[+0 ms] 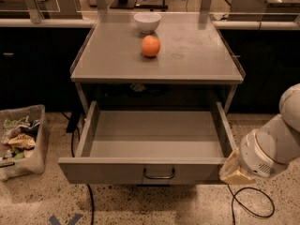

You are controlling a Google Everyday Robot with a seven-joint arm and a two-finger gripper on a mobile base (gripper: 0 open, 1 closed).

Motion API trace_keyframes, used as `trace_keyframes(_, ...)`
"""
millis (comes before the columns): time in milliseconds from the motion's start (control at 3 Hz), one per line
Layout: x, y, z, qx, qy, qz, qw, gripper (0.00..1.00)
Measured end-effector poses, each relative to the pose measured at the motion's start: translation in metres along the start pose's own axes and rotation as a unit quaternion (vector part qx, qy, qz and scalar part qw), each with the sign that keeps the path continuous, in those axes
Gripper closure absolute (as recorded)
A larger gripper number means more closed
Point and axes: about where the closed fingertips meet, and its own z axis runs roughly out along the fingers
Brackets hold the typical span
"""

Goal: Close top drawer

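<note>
The top drawer [108, 170] stands pulled out under the surface [197, 55], its long axis running left to right and its front panel with the loop handle [159, 174] facing the camera; only its bare grey floor shows inside. The gripper [233, 171] sits at the drawer's right front corner, and whether it is wide or narrow cannot be told. On the surface a white bowl [147, 21] stands near an orange [150, 46], and a bin [38, 144] at the left holds crumpled rubbish.

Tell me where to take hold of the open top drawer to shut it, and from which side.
Take the loop handle at the middle of the top drawer's flat front panel, coming from the front. The drawer stands pulled out towards the camera, and a central hold should push it straight in. The claw sits by the front right corner, so it must move to the middle.
</note>
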Motion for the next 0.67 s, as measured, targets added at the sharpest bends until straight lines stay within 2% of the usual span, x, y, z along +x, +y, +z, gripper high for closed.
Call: trace_keyframes(667, -0.001, 0.022, 0.054, -0.04, -0.012, 0.009, 0.9991, 1.0)
